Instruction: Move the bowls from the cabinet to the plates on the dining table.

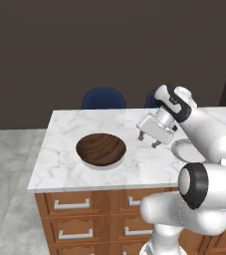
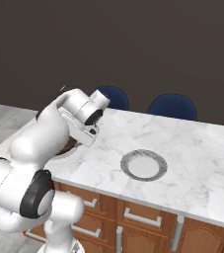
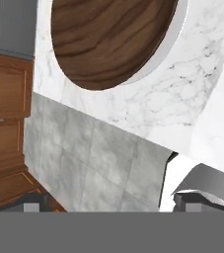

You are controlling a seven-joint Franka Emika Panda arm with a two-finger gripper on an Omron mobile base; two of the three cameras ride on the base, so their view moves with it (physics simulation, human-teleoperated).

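Note:
A dark brown wood-grain bowl (image 1: 101, 148) rests on a pale plate (image 1: 102, 166) at the left of the marble dining table (image 1: 64, 164). In the hand view the bowl (image 3: 108, 39) fills the top, with the plate's rim (image 3: 175, 34) beside it. My gripper (image 1: 148, 140) hangs open and empty just above the table, to the right of the bowl and apart from it. A second plate (image 2: 143, 164), grey-rimmed, lies bare further right; the arm partly covers this plate (image 1: 183, 147) in the left base view. In the right base view the bowl (image 2: 70, 145) is mostly behind the arm. The cabinet is in view.
Two blue chairs (image 2: 112, 96) (image 2: 173, 106) stand at the table's far side. Brown drawers with silver handles (image 1: 72, 204) run under the near edge. Grey tiled floor (image 1: 10, 159) lies to the left, a dark wall behind.

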